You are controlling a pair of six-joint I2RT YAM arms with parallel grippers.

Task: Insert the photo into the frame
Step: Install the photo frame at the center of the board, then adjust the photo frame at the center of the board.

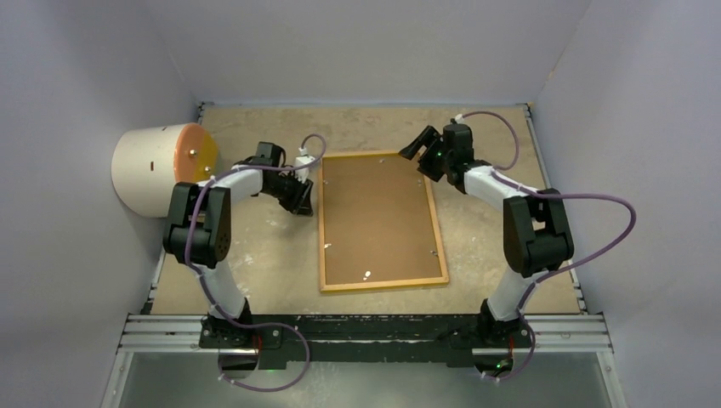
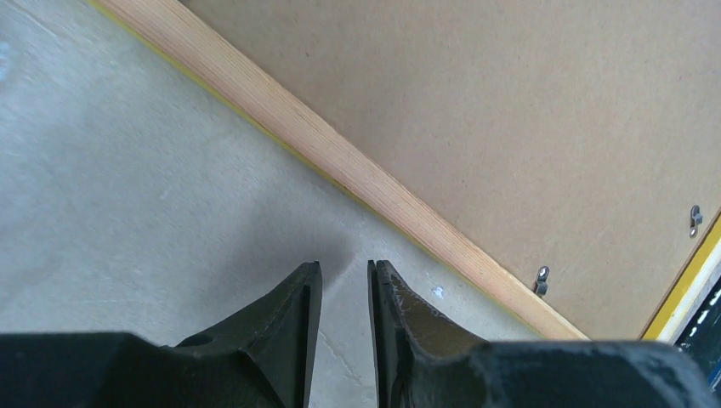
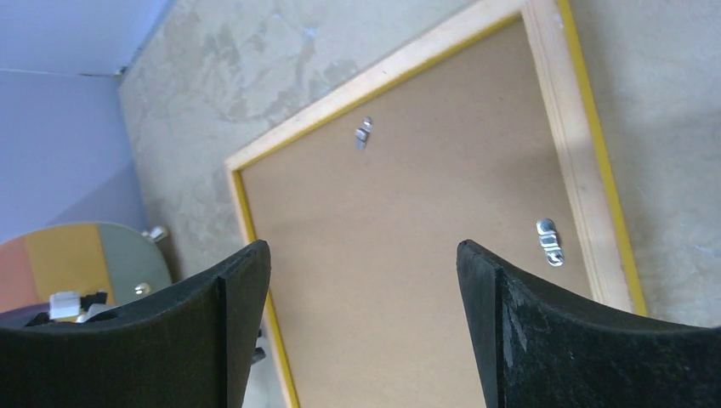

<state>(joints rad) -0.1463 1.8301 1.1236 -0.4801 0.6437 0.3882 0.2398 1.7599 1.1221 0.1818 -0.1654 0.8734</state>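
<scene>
The frame (image 1: 321, 229) lies face down in the middle of the table, its light wood back up and a thin yellow edge showing. The plain brown backing board (image 1: 378, 217) fills it. The photo is not in view. My left gripper (image 1: 302, 204) is low over the bare table just left of the frame's left rail (image 2: 340, 161); its jaws stand a narrow gap apart with nothing between them (image 2: 345, 268). My right gripper (image 1: 417, 146) hovers above the frame's far right corner, wide open and empty (image 3: 363, 246), over the backing board (image 3: 408, 221).
A white cylinder with an orange end (image 1: 161, 168) lies at the left wall and also shows in the right wrist view (image 3: 76, 263). Small metal clips (image 3: 549, 240) (image 2: 540, 277) sit along the frame's inner edge. Walls close in the table on three sides.
</scene>
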